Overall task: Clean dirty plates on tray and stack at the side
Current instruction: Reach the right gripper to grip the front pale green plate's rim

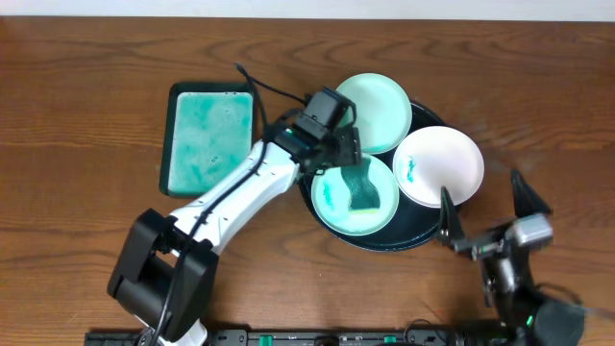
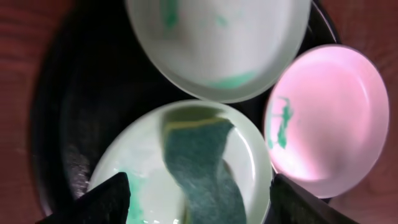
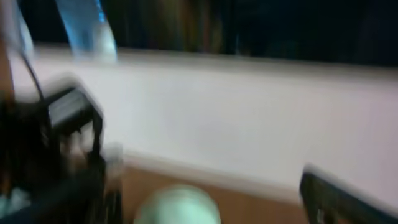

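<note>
Saw a rectangular teal-green tray (image 1: 209,139) on the wooden desk (image 1: 86,96), well left of the left tool (image 1: 341,159). Found that tool partly open and holding nothing, above a pale mint-green round plate (image 1: 384,210). Spotted a dark green sponge (image 1: 363,189) lying in that plate between the tool's fingers (image 2: 106,202), touching neither. Noted a second mint plate (image 1: 375,111) just beyond the tool, a white plate (image 1: 437,165) to its right, all three on the large round black tray (image 1: 399,235). Found the right tool (image 1: 487,207) wide open, empty, near the tray's right rim.
</note>
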